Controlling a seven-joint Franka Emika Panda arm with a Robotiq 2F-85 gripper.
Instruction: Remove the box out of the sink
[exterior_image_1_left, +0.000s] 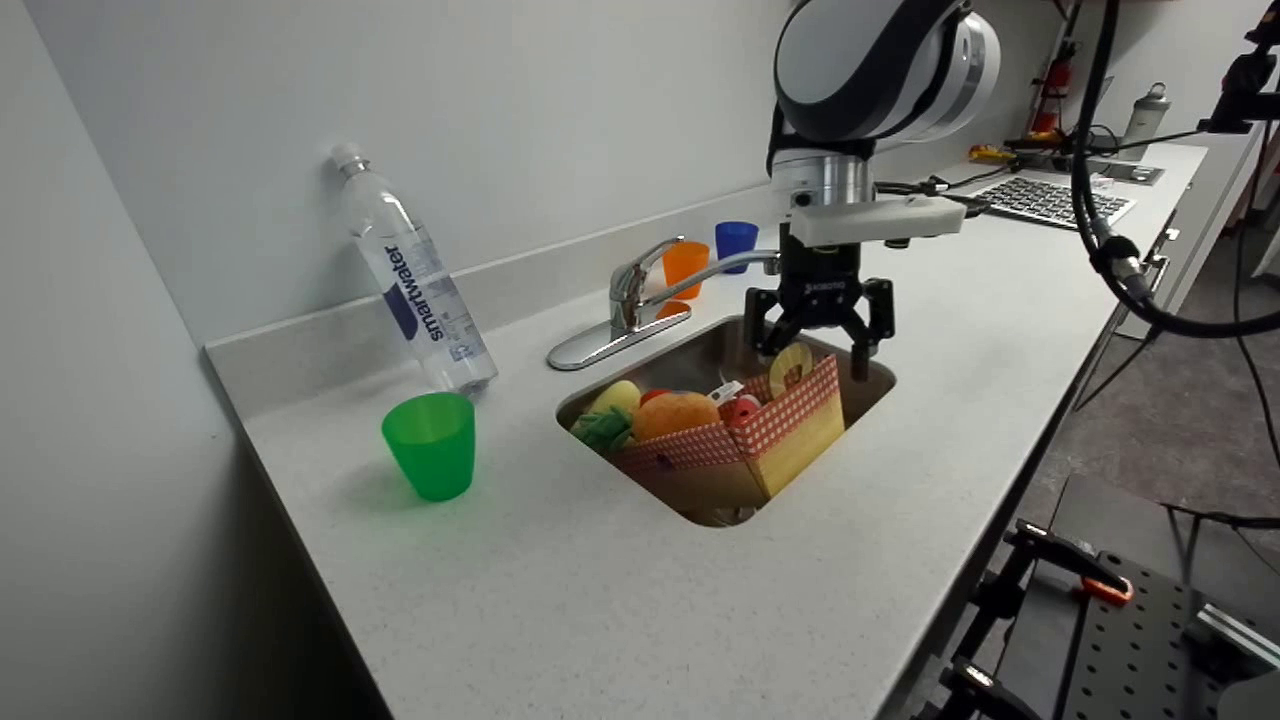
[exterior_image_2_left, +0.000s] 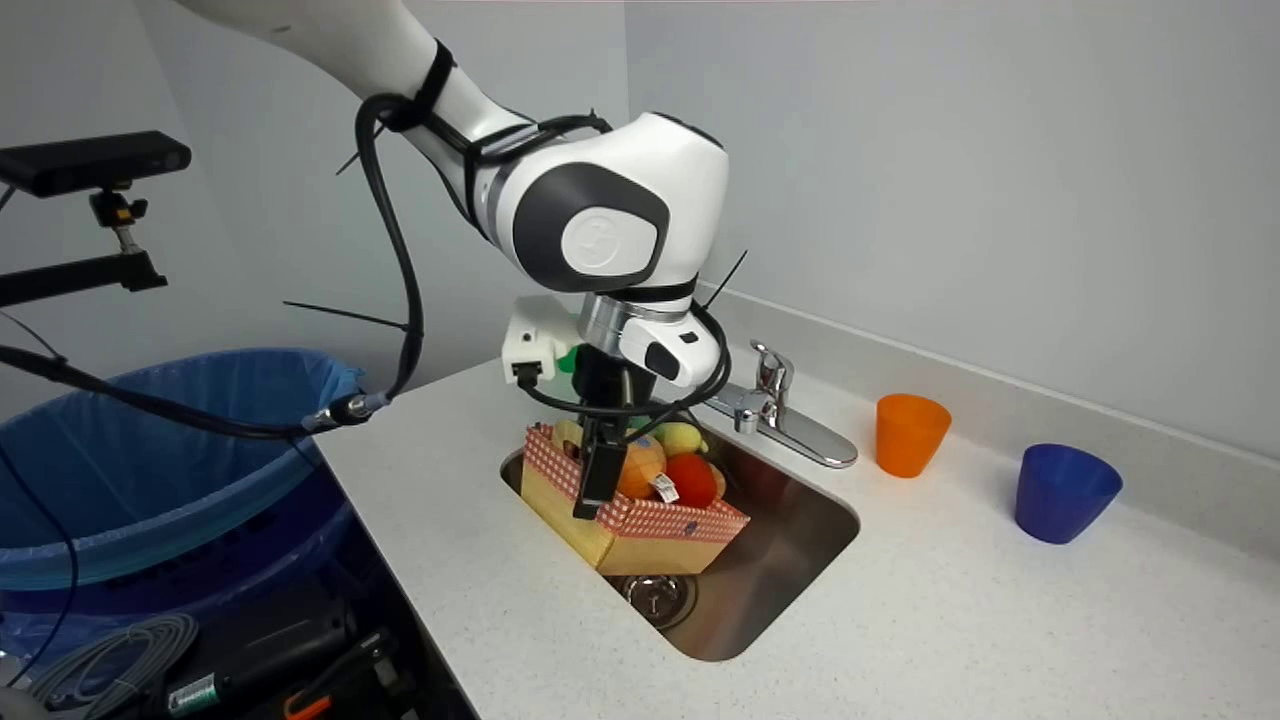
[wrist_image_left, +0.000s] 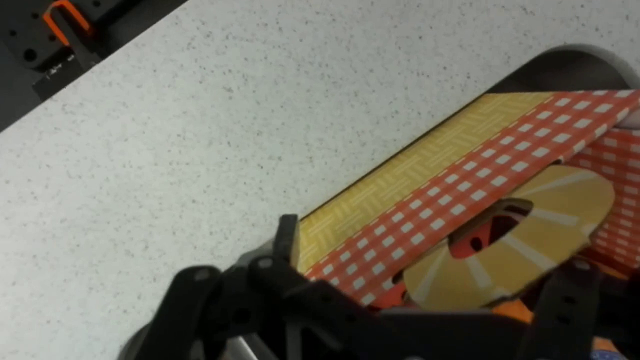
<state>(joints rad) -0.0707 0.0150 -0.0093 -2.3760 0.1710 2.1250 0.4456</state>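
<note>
Over on the left in an exterior view there's a clear plastic smartwater bottle (exterior_image_1_left: 425, 300) on the white speckled tabletop (exterior_image_1_left: 560, 590), with a see-through green plastic cup (exterior_image_1_left: 430, 445) near it. Next along is a shiny chrome faucet (exterior_image_1_left: 628, 298), and near that a bright orange plastic cup (exterior_image_1_left: 686, 262).

Then the main thing: a yellow basket-print cardboard-looking box (exterior_image_1_left: 735, 458) with a red-and-white checkered band, and it's in the stainless steel sink (exterior_image_2_left: 785, 520). It's loaded with stuff, left to right a pale yellow rounded thing (exterior_image_1_left: 617, 396), then a chunky orange lump (exterior_image_1_left: 675, 413). A dark blue plastic cup (exterior_image_1_left: 737, 243) is farther back along the tabletop.

Right of that hangs the black Robotiq claw (exterior_image_1_left: 814, 357), pointing down at the right end of the box. Its jaws are spread wide and it's got hold of nothing. In the wrist view the checkered side and a yellow ring-shaped handle (wrist_image_left: 542, 235) lie between the fingers (wrist_image_left: 286, 237), one just beside the outer face, the other over the inside. Honestly can't tell if either finger touches the box.

Way off to the right there's a pale keyboard with dark keys (exterior_image_1_left: 1055, 203).
</note>
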